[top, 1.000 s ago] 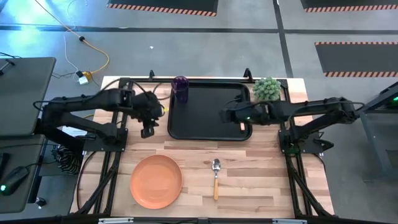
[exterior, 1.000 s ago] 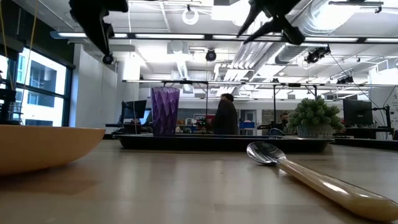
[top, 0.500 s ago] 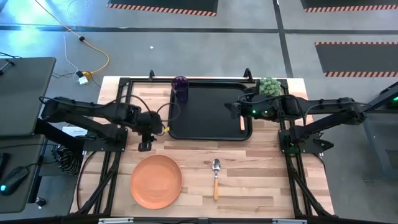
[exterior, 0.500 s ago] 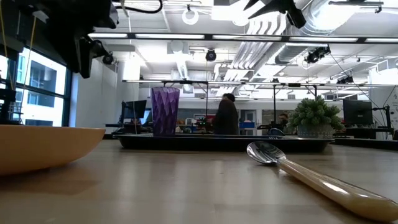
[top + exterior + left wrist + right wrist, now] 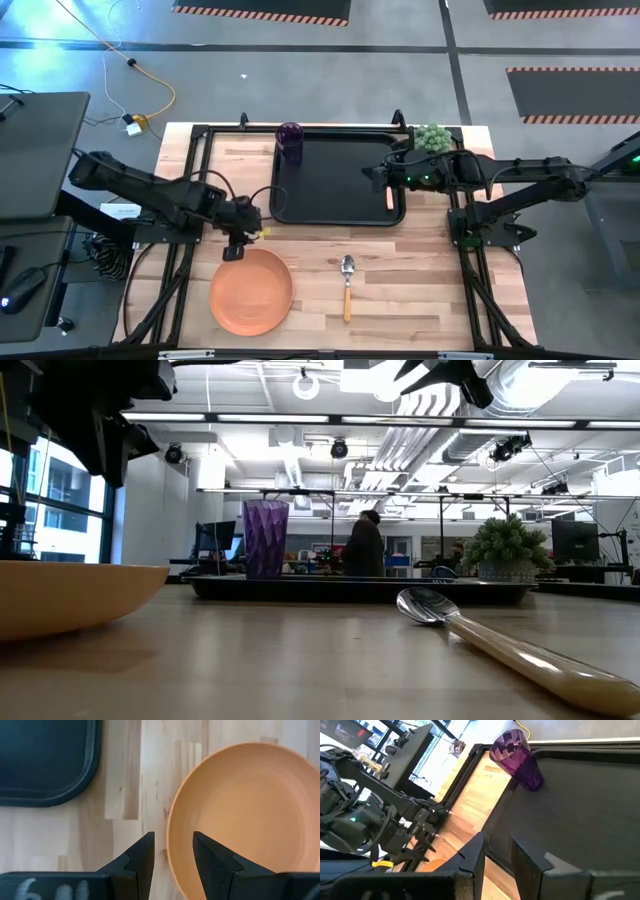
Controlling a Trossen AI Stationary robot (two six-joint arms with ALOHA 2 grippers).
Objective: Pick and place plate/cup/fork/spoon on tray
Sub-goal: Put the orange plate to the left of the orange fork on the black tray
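Note:
The orange plate (image 5: 251,290) lies on the wood near the front left; it also shows in the low view (image 5: 70,595). My left gripper (image 5: 233,252) hangs open above the plate's far left rim (image 5: 170,835), one finger on either side of it, touching nothing. My right gripper (image 5: 372,175) is open and empty above the right part of the black tray (image 5: 340,218). The purple cup (image 5: 290,142) stands upright in the tray's far left corner. The spoon (image 5: 347,285) lies on the wood in front of the tray. A slim orange handle (image 5: 389,197) lies by the tray's right rim; its tines do not show.
A small green potted plant (image 5: 432,138) stands at the tray's far right corner, close to my right arm. Black frame bars run along the table's left and right sides. A person stands in the room beyond the table (image 5: 365,545). Bare wood lies between plate and spoon.
My left gripper has gone from beside the tray's left rim toward the table's near edge and now hangs over the plate's far left rim. My right gripper has drawn back a little toward the table's far right, then kept still. The plate, cup and spoon have not moved.

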